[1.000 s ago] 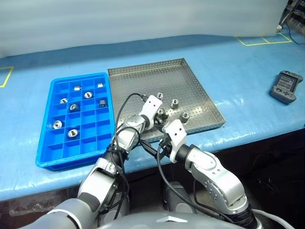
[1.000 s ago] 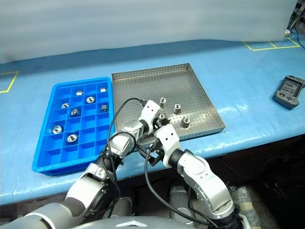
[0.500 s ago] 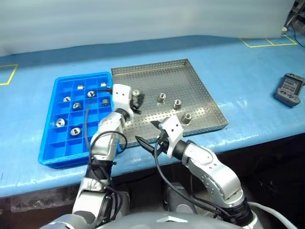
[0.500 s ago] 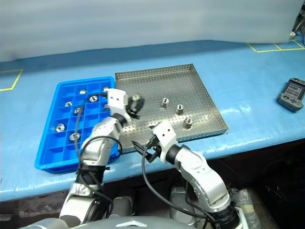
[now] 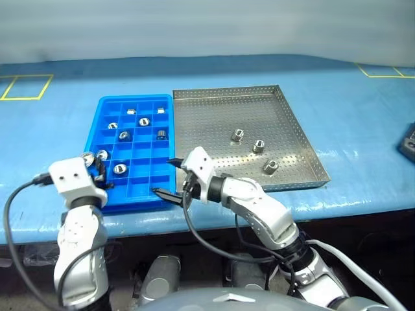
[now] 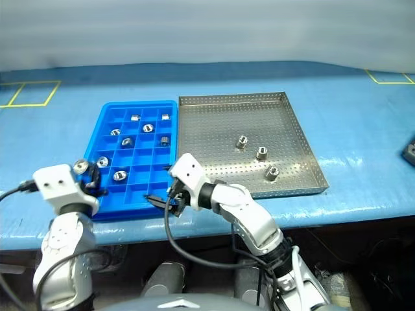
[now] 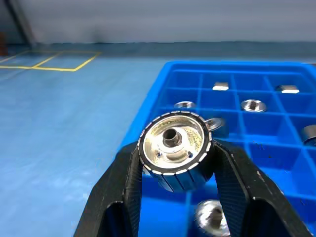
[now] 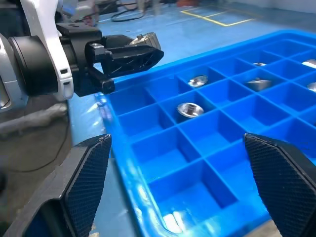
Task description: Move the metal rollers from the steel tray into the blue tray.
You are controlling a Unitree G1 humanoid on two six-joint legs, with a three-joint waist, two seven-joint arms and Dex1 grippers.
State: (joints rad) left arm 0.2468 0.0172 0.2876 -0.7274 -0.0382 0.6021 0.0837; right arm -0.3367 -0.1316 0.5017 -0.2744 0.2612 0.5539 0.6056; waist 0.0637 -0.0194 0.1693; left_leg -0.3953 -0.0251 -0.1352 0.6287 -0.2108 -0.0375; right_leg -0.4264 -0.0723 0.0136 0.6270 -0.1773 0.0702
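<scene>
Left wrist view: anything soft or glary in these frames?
Left wrist view: held roller is sharp, with bright glare on its face; the roller beneath is blurred. Right wrist view: near fingers sharp, far blue tray cells soften. Eye views: steel tray evenly lit, no harsh glare.

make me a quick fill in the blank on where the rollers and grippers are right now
1. The left gripper is shut on one metal ____.
2. The steel tray holds ____ rollers.
3. The right gripper has its jaws ____, holding nothing.
4. The held roller hangs at the near-left edge of the ____ tray.

Missing words: roller; three; open; blue
</scene>
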